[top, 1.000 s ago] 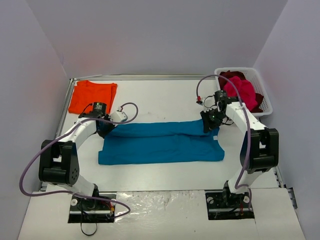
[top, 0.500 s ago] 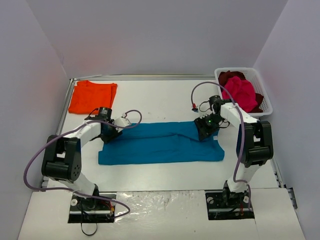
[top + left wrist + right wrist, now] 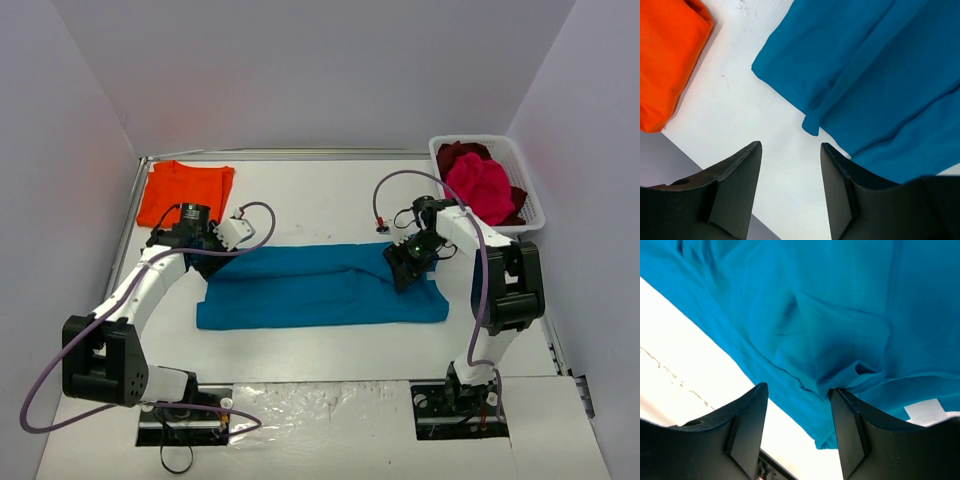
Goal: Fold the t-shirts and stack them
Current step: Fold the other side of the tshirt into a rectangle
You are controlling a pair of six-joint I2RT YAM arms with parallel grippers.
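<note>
1. While both arms are reaching in over the middle of the tabletop (image 3: 330, 195), the teal-blue t-shirt (image 3: 320, 288) is lying there as a long folded band. It is running from left to right, with a lengthwise crease showing along it.
2. The left end effector (image 3: 790, 146) is hovering at the far left corner of that band. In the left wrist view its jaws are standing partly apart with only bare tabletop between them, so it is holding nothing. The shirt's left edge is lying just beyond the fingertips.
3. The right end effector (image 3: 798, 389) is hanging over the right part of the band, about midway between its far and near edges. In the right wrist view its jaws are likewise standing partly apart above rumpled teal cloth and are gripping nothing. Whether the fingertips are touching the cloth cannot be told.
4. A small white label (image 3: 925, 411) is showing at the edge of the teal cloth, just beside the right-hand finger in that view.
5. The orange t-shirt (image 3: 185, 192) is lying folded in the far left corner of the tabletop, apart from the teal one.
6. A white slotted basket (image 3: 533, 205) is sitting in the far right corner. It is holding the magenta-pink t-shirt (image 3: 482, 185), heaped in a crumple over the dark red t-shirt (image 3: 457, 153).
</note>
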